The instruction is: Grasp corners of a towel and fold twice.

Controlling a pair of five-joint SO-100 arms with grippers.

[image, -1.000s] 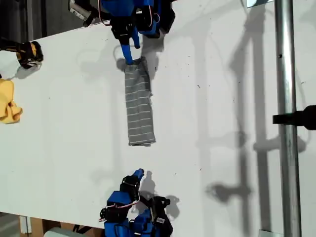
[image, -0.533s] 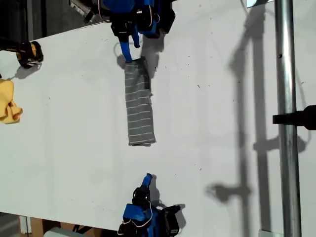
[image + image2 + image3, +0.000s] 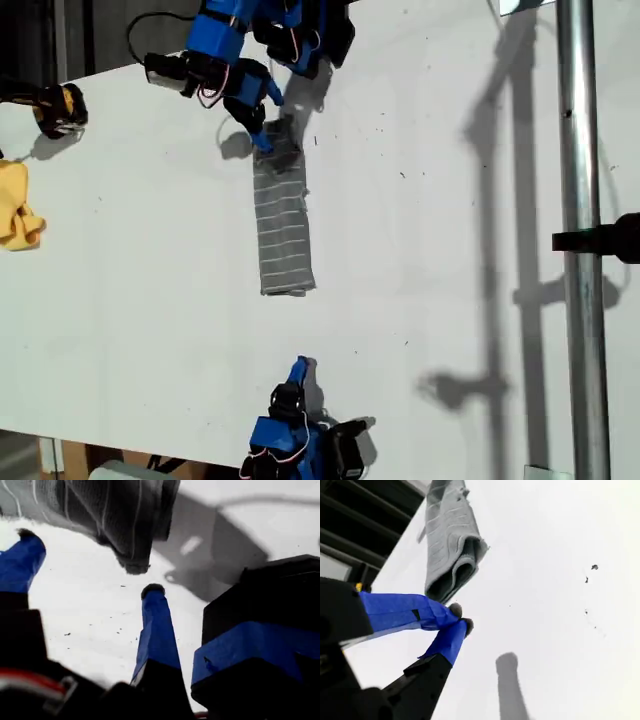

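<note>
The towel (image 3: pixel 281 220), grey with thin white stripes, lies folded into a long narrow strip on the white table (image 3: pixel 130 300), running toward the top and bottom of the exterior view. My first gripper (image 3: pixel 263 140) is at the strip's upper end, open, with its blue fingertips (image 3: pixel 152 591) just short of the bunched towel end (image 3: pixel 120 515). My second gripper (image 3: pixel 300 366) rests shut near the table's lower edge in the exterior view, a short way from the towel's folded lower end (image 3: pixel 451 575), holding nothing. Individual corners are tucked into the folds.
A plain yellow cloth (image 3: pixel 16 212) lies at the exterior view's left edge, with a black and yellow object (image 3: pixel 57 108) above it. A metal pole (image 3: pixel 580 250) with a black clamp (image 3: pixel 605 240) crosses the exterior view's right side.
The first arm has swung out to the exterior view's left and brought its gripper down to the towel's upper end. The second arm shifted to the exterior view's right, then stayed still.
</note>
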